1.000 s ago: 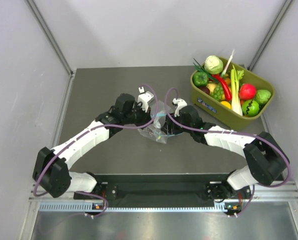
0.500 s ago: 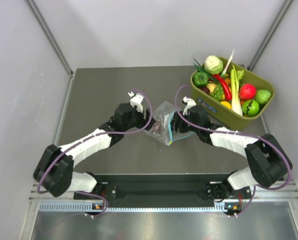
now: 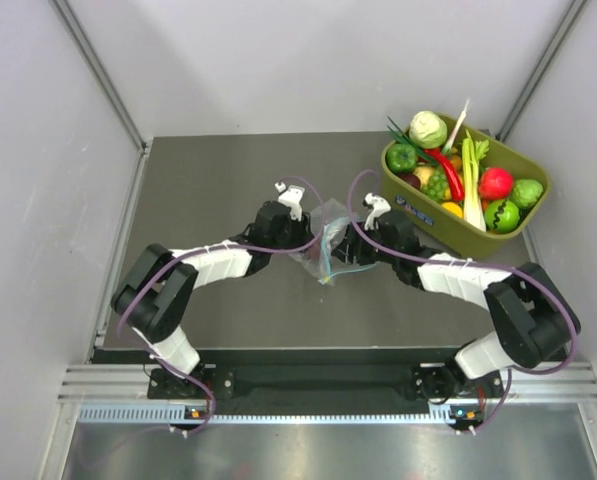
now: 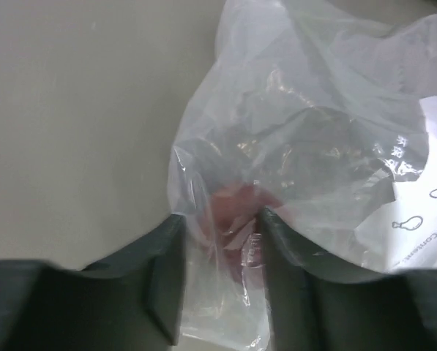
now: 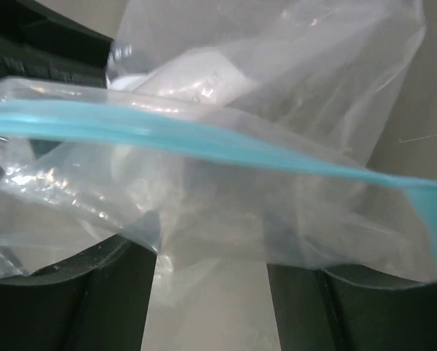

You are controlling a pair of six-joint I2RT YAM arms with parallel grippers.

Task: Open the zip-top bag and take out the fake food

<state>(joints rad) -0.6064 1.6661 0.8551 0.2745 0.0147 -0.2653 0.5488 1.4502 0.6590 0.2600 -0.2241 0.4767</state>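
Our left claw (image 4: 222, 234) has returned to the bag (image 3: 328, 236), straddling a fold like the right claw (image 5: 211, 278); we cannot tell if either pinches, and the zip (image 5: 203, 142) looks open.

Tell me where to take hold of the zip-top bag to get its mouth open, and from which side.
Pinch one lip of the teal zip strip on the zip-top bag; it looks the firmest, straightest edge, the rest being loose crinkled film. Come from the right gripper's side, where the strip stretches across above its fingers.
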